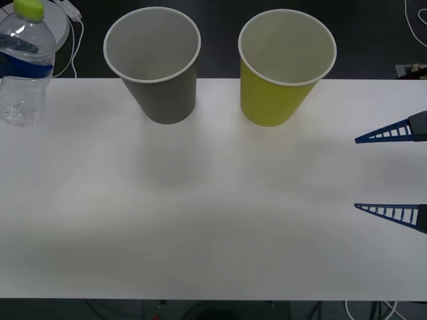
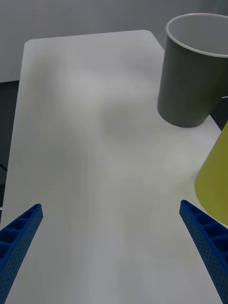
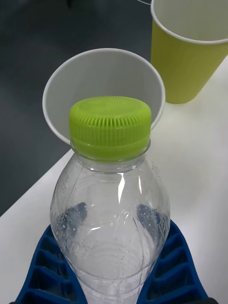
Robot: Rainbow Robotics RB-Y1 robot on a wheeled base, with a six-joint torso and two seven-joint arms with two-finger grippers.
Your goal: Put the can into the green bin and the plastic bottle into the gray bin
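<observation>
A clear plastic bottle [image 1: 24,73] with a lime-green cap [image 3: 110,124] is at the table's far left corner. My left gripper [image 3: 111,237] is shut on its body, the blue fingers [image 3: 45,256] curving around both sides. Just beyond the cap in the left wrist view stands the gray bin [image 1: 153,63], upright, with nothing in it. To the right of the gray bin stands the green bin [image 1: 285,67], also upright and with nothing in it. At the table's right edge my right gripper [image 1: 357,173] hangs open above bare table, as the right wrist view [image 2: 110,205] shows. The can is out of view.
The white table [image 1: 213,220] stretches bare between the bins and its near edge. A white round object with a cable [image 1: 67,20] lies on the dark floor behind the bottle. More cable [image 1: 413,17] lies at the far right.
</observation>
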